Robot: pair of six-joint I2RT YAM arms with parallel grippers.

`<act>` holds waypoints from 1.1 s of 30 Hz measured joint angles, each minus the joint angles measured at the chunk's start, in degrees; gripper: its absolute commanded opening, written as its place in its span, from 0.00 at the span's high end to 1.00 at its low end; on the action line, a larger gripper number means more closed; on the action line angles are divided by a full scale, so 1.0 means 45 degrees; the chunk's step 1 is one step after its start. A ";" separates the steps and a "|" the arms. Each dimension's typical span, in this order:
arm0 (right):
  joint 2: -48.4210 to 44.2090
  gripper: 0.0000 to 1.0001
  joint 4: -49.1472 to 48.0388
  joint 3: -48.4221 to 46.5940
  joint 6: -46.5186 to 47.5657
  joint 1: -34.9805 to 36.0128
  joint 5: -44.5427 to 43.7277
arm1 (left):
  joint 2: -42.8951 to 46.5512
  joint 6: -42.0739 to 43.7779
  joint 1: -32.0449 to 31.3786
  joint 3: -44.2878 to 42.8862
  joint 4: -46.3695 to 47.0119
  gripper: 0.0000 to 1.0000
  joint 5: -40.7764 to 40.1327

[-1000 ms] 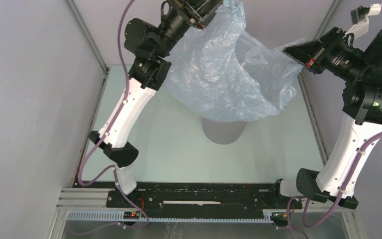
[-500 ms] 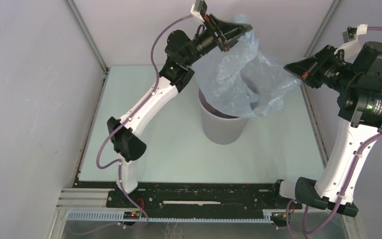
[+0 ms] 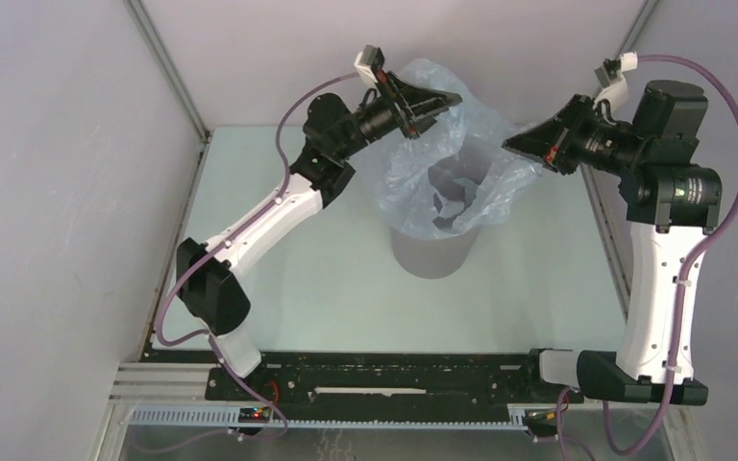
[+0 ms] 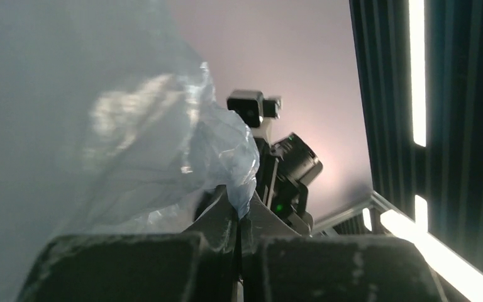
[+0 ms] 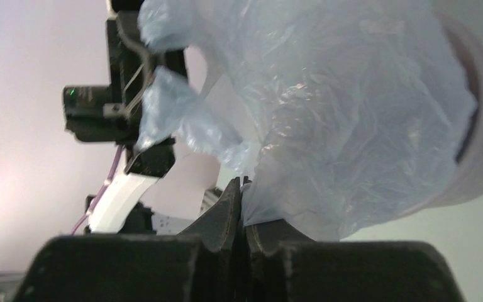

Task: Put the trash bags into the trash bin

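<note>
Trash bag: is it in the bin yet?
Partly. The bag sags into the bin; left gripper and right gripper hold its top above.

Left gripper (image 3: pixel 450 97) and right gripper (image 3: pixel 510 145) are pinching opposite edges of the pale blue bag (image 3: pixel 405 182). The film is hanging spread open, its lower part sagging inside the grey bin (image 3: pixel 432 255).

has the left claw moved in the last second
Yes. In the top view the left claw, shut on the trash bag, has dropped from the frame's top edge toward the trash bin rim.
</note>
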State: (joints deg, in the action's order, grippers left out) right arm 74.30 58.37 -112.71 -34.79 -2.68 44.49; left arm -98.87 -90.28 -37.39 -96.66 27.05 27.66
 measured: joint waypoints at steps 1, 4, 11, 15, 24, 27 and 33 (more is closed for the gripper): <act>-0.0112 0.77 0.0087 0.0117 0.0019 -0.0194 -0.0049 | -0.0024 -0.0097 -0.0165 -0.0015 0.0058 1.00 0.0107; -0.0306 0.63 0.0665 0.0199 0.0316 -0.1073 -0.0291 | -0.0170 -0.0325 -0.0622 -0.0049 0.0165 1.00 0.0418; 0.0306 0.24 0.2992 -0.2064 0.1365 -0.1982 -0.1554 | -0.0272 -0.0617 -0.0835 -0.0267 0.0083 1.00 0.0709; 0.0719 0.19 0.3750 -0.4061 0.1656 -0.1977 -0.2229 | -0.0238 -0.0661 -0.0695 -0.0816 0.0141 1.00 0.0714; 0.1583 0.17 0.3405 -0.6946 0.1452 0.1054 -0.4036 | 0.0733 -0.1151 -0.0136 -0.0029 0.0685 1.00 0.0661; 0.1933 0.11 0.3016 -0.7189 0.1413 0.2890 -0.4828 | 0.0874 -0.1472 0.0068 0.0287 0.1205 1.00 0.0573; 0.2307 0.03 0.2744 -0.7325 0.1622 0.2730 -0.5736 | 0.0894 -0.1953 0.0160 0.0777 0.1671 1.00 0.0500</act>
State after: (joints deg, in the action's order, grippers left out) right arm 84.68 70.72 -145.67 -27.49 9.61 18.68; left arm -94.85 -99.07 -36.67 -93.17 34.57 29.91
